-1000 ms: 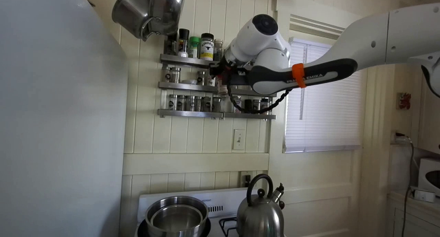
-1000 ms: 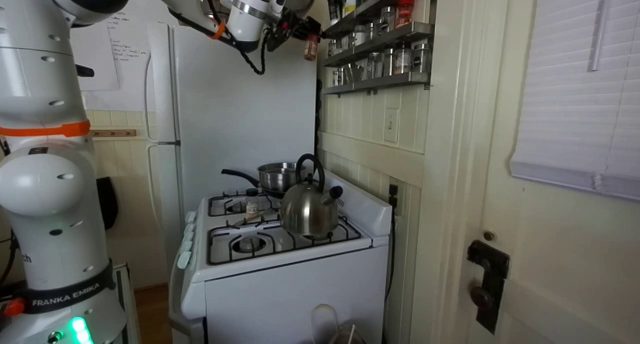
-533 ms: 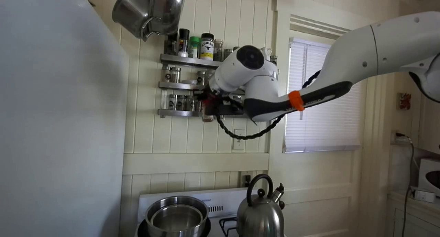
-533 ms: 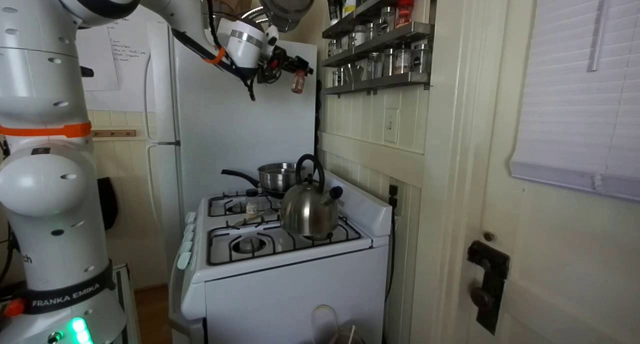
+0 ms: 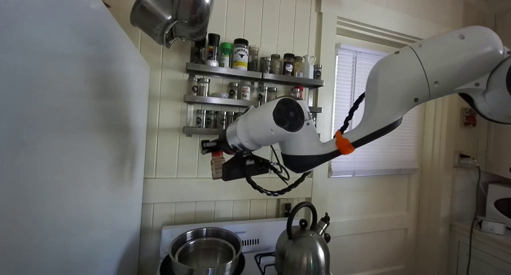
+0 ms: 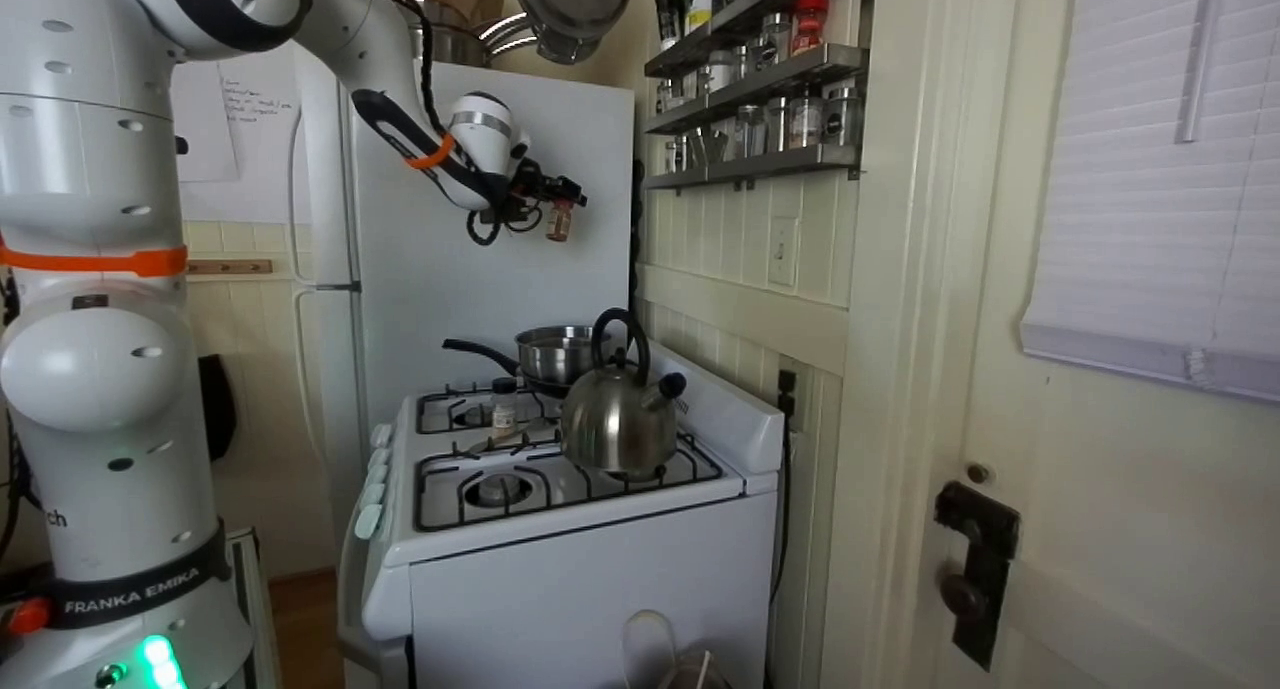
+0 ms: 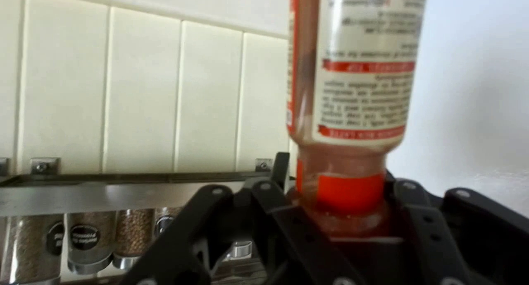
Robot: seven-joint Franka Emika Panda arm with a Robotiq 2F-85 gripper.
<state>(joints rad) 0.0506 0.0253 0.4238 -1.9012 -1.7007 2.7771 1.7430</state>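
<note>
My gripper [image 5: 211, 148] is shut on the red-capped top of a small spice bottle [image 5: 217, 166]. The bottle hangs nearly upright below the jaws, above the stove and in front of the wall. In an exterior view, the gripper [image 6: 570, 191] and the bottle [image 6: 559, 223] appear in front of the white fridge, above the pot. In the wrist view, which stands upside down, the gripper [image 7: 337, 181] has a finger on each side of the bottle's red end. The bottle's pinkish body [image 7: 363, 70] shows a white label with red bands. The fingertips are partly hidden.
A steel kettle [image 5: 302, 251] and a pot [image 5: 205, 249] stand on the stove [image 6: 590, 549]. A small dark-capped jar [image 6: 503, 411] stands near the stove's middle. Metal wall shelves [image 5: 223, 70] hold several spice jars. Pots [image 5: 153, 15] hang above. A fridge [image 5: 76, 131] stands beside the stove.
The arm has lowered and carried the bottle down and away from the shelves, toward the fridge side. The upper shelves, earlier partly covered by the arm, now show. The bottle has stayed in the gripper.
</note>
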